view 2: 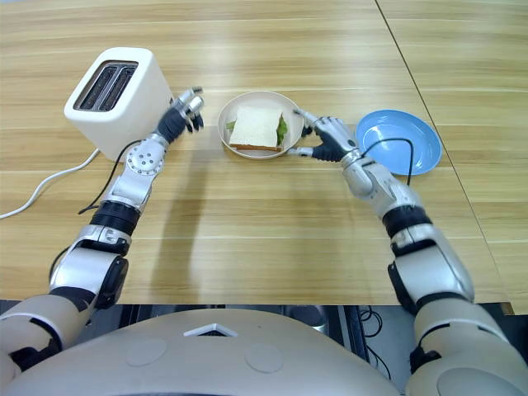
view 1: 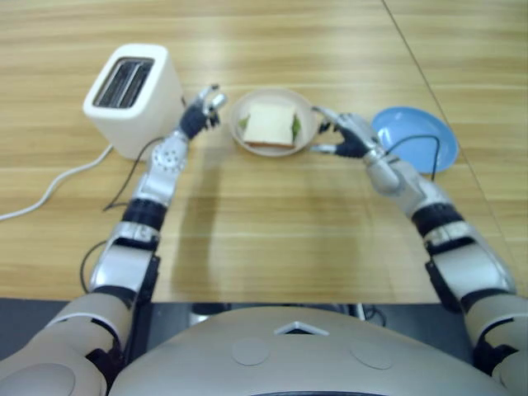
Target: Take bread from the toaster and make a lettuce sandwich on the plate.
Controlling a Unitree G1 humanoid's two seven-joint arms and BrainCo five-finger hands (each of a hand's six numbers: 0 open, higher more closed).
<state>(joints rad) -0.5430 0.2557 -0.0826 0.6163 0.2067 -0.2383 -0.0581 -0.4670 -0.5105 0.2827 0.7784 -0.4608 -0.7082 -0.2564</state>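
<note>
Toaster (view 1: 132, 99) stood left of white plate (view 1: 272, 153). Left hand (view 1: 202, 111) hovered between them, fingers loosely spread, holding nothing. Sandwich (view 1: 270, 125) - bread over lettuce - lay on white plate. Right hand (view 1: 346, 136) just right of it, fingers apart, gripping nothing. Blue plate (view 1: 417, 140) sat farther right.

The counter (view 1: 272, 239) is pale wood with visible grain, smooth with a soft sheen. Left of the plate (view 2: 261, 154), the toaster (view 1: 136, 99) has a matt cream shell that looks like plastic. The plate looks smooth and faintly glossy; the bread (view 2: 257, 126) on it is matt and soft-looking. Right of the plate, a blue dish (view 2: 404, 124) is smooth and shiny. The left hand (view 2: 183, 111) and right hand (view 2: 326, 136) are matt black with silvery, metallic-looking parts.
</note>
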